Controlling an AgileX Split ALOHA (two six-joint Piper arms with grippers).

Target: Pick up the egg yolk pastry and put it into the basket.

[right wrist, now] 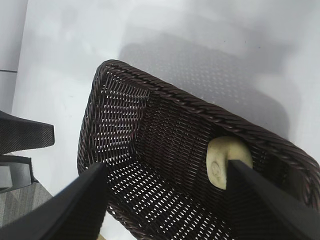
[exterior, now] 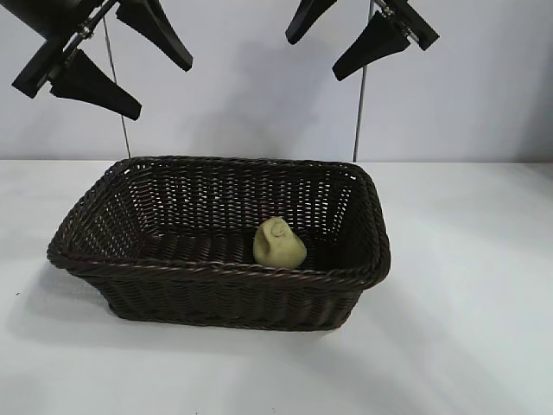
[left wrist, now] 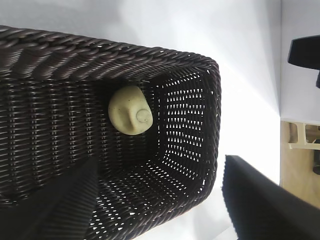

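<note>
The pastry (exterior: 279,244) is seen inside the basket (exterior: 216,272), tipped on its edge against the inner face of the near long wall, somewhat toward the right end. The rest of the basket floor is left bare, with free room from the pastry to the far wall and to the left end. The basket is set on a white table (exterior: 467,328), with open surface on all sides. The left gripper (exterior: 105,62) and right gripper (exterior: 361,30) are held high above the basket's far corners, jaws spread and nothing gripped.
</note>
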